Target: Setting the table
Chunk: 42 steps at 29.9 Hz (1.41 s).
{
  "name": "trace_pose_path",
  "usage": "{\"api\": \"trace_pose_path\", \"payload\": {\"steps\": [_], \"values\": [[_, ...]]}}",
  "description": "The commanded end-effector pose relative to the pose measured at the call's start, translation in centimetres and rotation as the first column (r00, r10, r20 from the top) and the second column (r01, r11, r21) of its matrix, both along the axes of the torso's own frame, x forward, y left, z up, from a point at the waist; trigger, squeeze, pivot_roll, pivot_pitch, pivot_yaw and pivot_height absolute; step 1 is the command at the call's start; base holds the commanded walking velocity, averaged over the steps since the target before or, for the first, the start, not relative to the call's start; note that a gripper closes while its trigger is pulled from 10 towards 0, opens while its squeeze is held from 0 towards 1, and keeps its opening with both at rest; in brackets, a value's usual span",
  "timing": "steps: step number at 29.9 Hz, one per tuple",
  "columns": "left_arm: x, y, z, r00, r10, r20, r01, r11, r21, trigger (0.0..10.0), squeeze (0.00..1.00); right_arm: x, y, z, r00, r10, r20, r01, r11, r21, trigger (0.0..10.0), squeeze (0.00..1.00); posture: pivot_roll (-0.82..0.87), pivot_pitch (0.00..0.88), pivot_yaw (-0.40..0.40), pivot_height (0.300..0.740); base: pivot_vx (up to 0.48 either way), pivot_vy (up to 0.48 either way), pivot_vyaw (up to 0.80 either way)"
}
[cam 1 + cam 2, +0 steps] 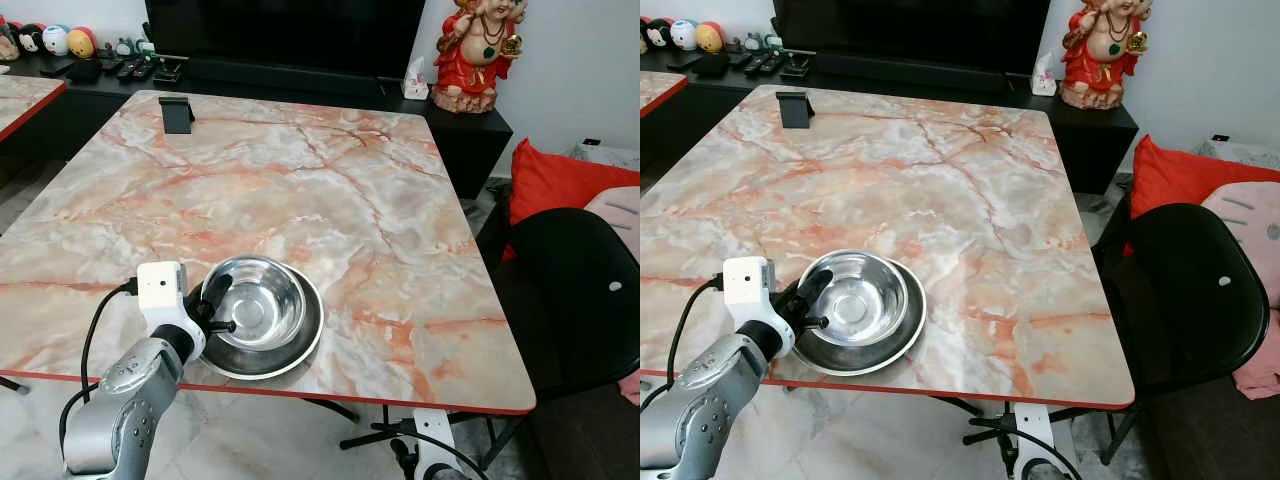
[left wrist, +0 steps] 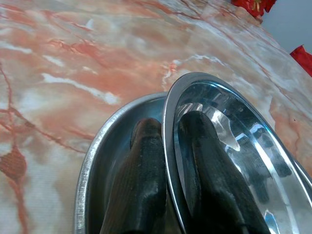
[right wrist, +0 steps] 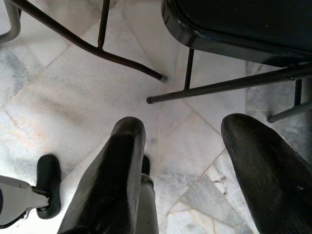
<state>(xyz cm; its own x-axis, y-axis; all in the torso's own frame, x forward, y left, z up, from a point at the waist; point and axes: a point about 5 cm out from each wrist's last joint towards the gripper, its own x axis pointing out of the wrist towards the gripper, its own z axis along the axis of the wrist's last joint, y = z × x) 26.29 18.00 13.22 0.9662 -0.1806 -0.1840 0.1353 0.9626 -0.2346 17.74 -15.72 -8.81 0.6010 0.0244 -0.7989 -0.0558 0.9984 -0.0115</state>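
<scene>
While left pincer (image 1: 215,305) clamps bowl (image 1: 258,303) rim on plate (image 1: 300,350) | right pincer (image 3: 195,161) spread | black chair (image 1: 575,290) beside table (image 1: 330,180)

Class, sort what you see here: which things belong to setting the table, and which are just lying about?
Part of the job:
steel bowl, pinched at its rim by the left gripper
steel plate under it
marble table

Lying about:
black stand at the far edge
red figurine
black chair
red cushion
</scene>
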Motion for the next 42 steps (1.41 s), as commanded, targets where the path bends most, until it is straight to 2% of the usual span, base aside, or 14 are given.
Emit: {"api": "trace_pose_path", "payload": {"steps": [1,13,14,16,19,21,22,23,24,25,31,41,42], "values": [[0.4,-0.4,0.1,1.000,-0.005,-0.001,0.005,1.000,0.007,10.0,0.00,0.1,-0.4,0.1,1.000,-0.004,0.000,0.004,1.000,-0.013,10.0,0.00,0.07,0.000,-0.111,0.740,0.000,0.000,0.00],[0.7,-0.7,-0.2,1.000,0.001,-0.009,-0.001,1.000,0.001,10.0,0.00,0.2,-0.4,0.1,1.000,-0.009,0.002,0.009,1.000,-0.012,10.0,0.00,0.07,0.000,-0.108,0.740,0.000,0.000,0.00],[0.7,-0.7,-0.2,1.000,-0.001,-0.010,0.001,1.000,0.004,10.0,0.91,0.2,-0.4,0.1,1.000,-0.010,0.003,0.010,1.000,-0.012,10.0,0.00,0.07,0.000,-0.108,0.740,0.000,0.000,0.00],[0.7,-0.6,-0.2,1.000,0.009,-0.012,-0.009,1.000,0.012,10.0,0.85,0.2,-0.4,0.1,1.000,-0.010,0.002,0.010,1.000,-0.012,10.0,0.00,0.07,0.000,-0.108,0.740,0.000,0.000,0.00],[0.7,-0.4,-0.2,1.000,0.018,-0.010,-0.018,1.000,0.013,10.0,0.85,0.2,-0.4,0.1,1.000,-0.008,0.002,0.008,1.000,-0.011,10.0,0.00,0.07,0.000,-0.108,0.740,0.000,0.000,0.00],[0.8,-0.3,-0.1,1.000,0.024,-0.006,-0.024,1.000,0.014,10.0,0.79,0.2,-0.4,0.1,1.000,-0.007,0.002,0.007,1.000,-0.010,10.0,0.00,0.07,0.000,-0.109,0.740,0.000,0.000,0.00],[0.8,-0.3,-0.1,1.000,0.027,-0.005,-0.027,1.000,0.015,10.0,0.79,0.2,-0.4,0.1,1.000,-0.006,0.002,0.006,1.000,-0.010,10.0,0.00,0.07,0.000,-0.109,0.740,0.000,0.000,0.00],[0.9,-0.3,0.0,0.999,0.033,-0.003,-0.033,0.999,0.009,10.0,0.72,0.2,-0.4,0.1,1.000,-0.006,0.002,0.006,1.000,-0.010,10.0,0.00,0.07,0.000,-0.110,0.740,0.000,0.000,0.00],[1.0,-0.2,0.1,0.999,0.036,-0.001,-0.036,0.999,0.011,10.0,0.44,0.2,-0.4,0.1,1.000,-0.006,0.002,0.006,1.000,-0.010,10.0,0.00,0.07,0.000,-0.110,0.740,0.000,0.000,0.00],[1.0,-0.2,0.2,0.999,0.038,0.000,-0.038,0.999,0.011,10.0,0.00,0.2,-0.4,0.1,1.000,-0.006,0.002,0.006,1.000,-0.010,10.0,0.00,0.07,0.000,-0.110,0.740,0.000,0.000,0.00],[1.2,0.0,0.3,0.999,0.051,0.006,-0.051,0.998,0.029,10.0,0.00,0.2,-0.4,0.1,1.000,-0.006,0.002,0.006,1.000,-0.010,10.0,0.00,0.07,0.000,-0.111,0.740,0.000,0.000,0.00],[1.4,0.5,0.9,0.996,0.072,0.049,-0.078,0.988,0.135,10.0,0.00,0.2,-0.4,0.1,1.000,-0.003,0.001,0.003,1.000,-0.011,10.0,0.00,0.07,0.000,-0.113,0.740,0.000,0.000,0.00],[1.5,0.5,1.3,0.994,0.074,0.077,-0.085,0.987,0.139,10.0,0.00,0.2,-0.4,0.1,1.000,-0.004,0.001,0.004,1.000,-0.010,10.0,0.00,0.07,0.000,-0.113,0.740,0.000,0.000,0.00]]}}
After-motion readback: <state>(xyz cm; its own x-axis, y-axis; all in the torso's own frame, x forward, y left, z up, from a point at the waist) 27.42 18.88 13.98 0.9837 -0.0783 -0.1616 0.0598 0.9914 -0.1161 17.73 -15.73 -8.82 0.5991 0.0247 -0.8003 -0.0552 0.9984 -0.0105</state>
